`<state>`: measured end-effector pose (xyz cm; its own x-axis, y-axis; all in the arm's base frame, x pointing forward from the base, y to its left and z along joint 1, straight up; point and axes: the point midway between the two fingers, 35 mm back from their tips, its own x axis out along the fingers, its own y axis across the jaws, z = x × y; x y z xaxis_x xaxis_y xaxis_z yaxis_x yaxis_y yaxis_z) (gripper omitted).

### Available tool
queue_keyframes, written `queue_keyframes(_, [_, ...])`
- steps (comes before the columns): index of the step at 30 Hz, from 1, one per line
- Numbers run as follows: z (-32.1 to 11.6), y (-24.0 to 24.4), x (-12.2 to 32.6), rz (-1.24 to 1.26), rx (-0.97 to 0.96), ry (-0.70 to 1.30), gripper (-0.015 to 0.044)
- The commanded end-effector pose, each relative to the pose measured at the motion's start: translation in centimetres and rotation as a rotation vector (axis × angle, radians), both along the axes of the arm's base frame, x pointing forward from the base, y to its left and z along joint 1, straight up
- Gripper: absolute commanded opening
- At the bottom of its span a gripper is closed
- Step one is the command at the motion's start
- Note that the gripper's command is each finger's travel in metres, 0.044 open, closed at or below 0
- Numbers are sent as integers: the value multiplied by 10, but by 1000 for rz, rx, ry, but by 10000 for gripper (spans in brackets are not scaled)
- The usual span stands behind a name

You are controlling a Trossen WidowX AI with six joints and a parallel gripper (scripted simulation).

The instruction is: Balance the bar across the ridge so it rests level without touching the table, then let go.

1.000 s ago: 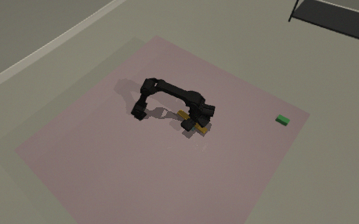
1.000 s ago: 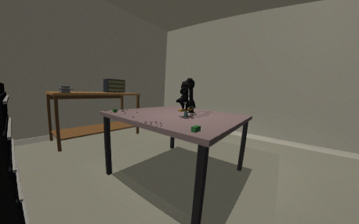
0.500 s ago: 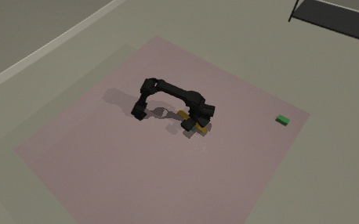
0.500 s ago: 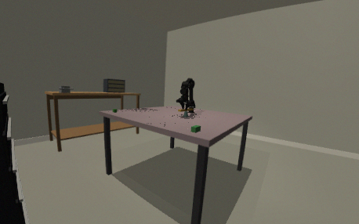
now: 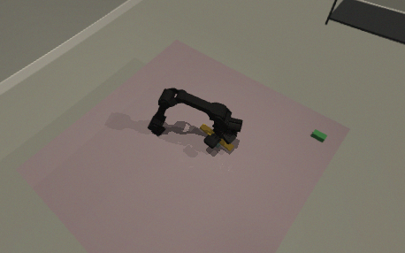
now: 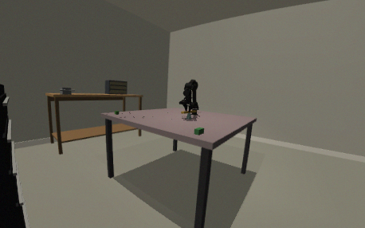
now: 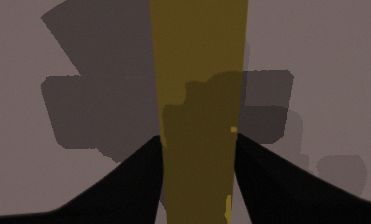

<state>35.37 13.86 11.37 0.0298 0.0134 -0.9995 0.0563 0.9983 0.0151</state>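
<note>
The yellow bar [image 5: 205,129] [image 6: 184,112] [image 7: 199,45] is held above the table, and its shadow lies apart from it. It runs lengthwise between the fingers in the wrist view. My gripper [image 5: 220,140] [image 7: 197,142] is shut on the bar, one black finger against each side. The small teal ridge [image 6: 189,116] stands on the pink table [image 5: 124,199] [image 6: 159,127], close to the bar and gripper. In the top view the gripper hides most of the ridge. Whether bar and ridge touch cannot be told.
A green block [image 5: 318,135] [image 6: 198,131] lies near a table corner. Another small green block [image 6: 116,112] lies near the left corner in the exterior view. Small dark specks show on the table there. A wooden workbench [image 6: 96,95] stands apart behind.
</note>
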Motion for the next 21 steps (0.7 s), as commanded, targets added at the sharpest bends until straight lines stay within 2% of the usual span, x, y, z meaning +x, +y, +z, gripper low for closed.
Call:
queue_keyframes(1, [0, 0, 0, 0, 0, 0, 0])
queue_keyframes(16, [0, 0, 0, 0, 0, 0, 0])
queue_keyframes(21, [0, 0, 0, 0, 0, 0, 131])
